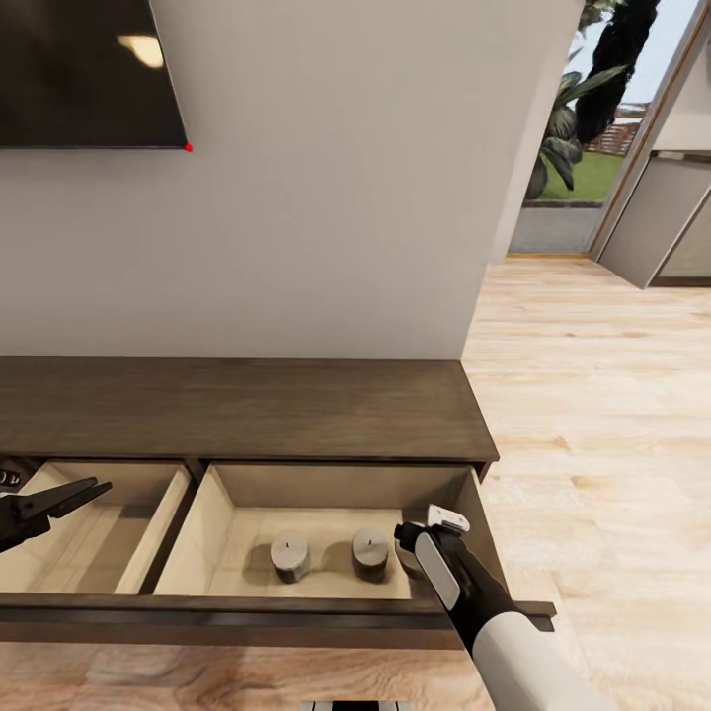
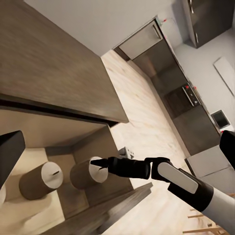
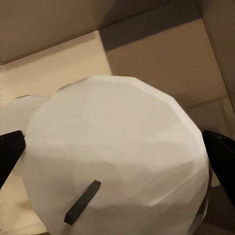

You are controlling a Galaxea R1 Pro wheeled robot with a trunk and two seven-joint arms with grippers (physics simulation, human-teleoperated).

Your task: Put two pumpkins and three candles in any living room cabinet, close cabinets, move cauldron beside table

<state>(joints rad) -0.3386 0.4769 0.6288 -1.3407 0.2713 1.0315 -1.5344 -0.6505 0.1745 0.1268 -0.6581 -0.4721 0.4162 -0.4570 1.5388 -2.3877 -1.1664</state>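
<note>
Grey-beige candle (image 3: pixel 115 156) sits between the right gripper (image 3: pixel 115 152) jaws, clamped or loose I cannot tell. Risk: release topples it against neighbouring candles (image 1: pixel 290 555).

Both arms reach forward and down.
The right gripper (image 1: pixel 413 553) points steeply downward, its fingers spread wide; the left gripper (image 1: pixel 84 493) hovers level, fingers wide open.
</note>
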